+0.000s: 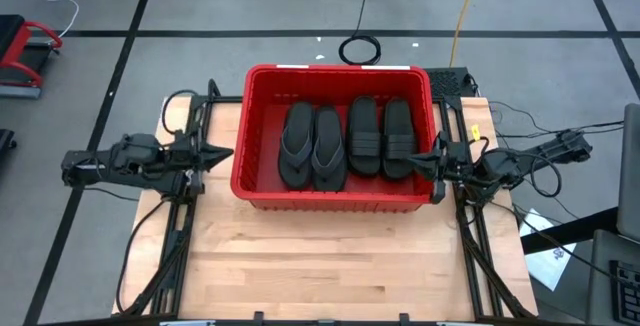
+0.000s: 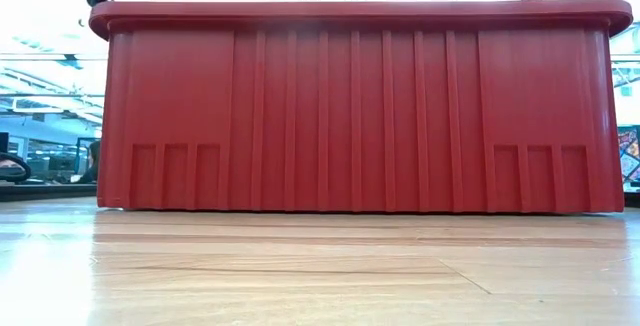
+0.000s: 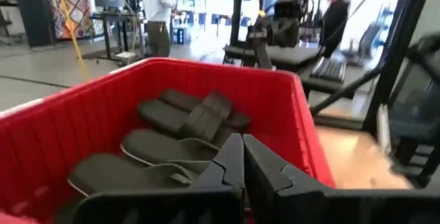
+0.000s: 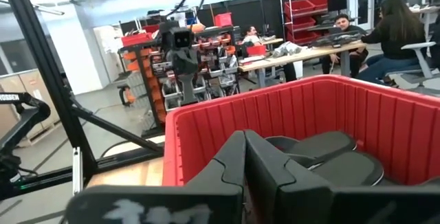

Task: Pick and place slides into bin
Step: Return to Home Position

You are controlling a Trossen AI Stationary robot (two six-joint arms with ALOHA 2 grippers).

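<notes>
The red bin [image 1: 340, 69] stands on the table [image 1: 330, 256] and holds four black slides [image 1: 328, 151] side by side: two flip-flops [image 1: 298, 148] left, two banded ones [image 1: 398, 138] right. The left gripper [image 1: 222, 153], fingers pressed together and empty, is just beside the left wall; the right gripper [image 1: 436, 162] likewise at the right wall.

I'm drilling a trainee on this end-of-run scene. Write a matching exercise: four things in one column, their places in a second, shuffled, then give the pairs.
Column one:
1. thong flip-flops
2. band-strap slides
3. left gripper
4. right gripper

Column two:
A. fingers shut, at the right wall of the bin
B. inside the bin, on the left arm's side
C. fingers shut, just outside the bin's left wall
D. inside the bin, on the right arm's side

Pairs: 1-B, 2-D, 3-C, 4-A
</notes>
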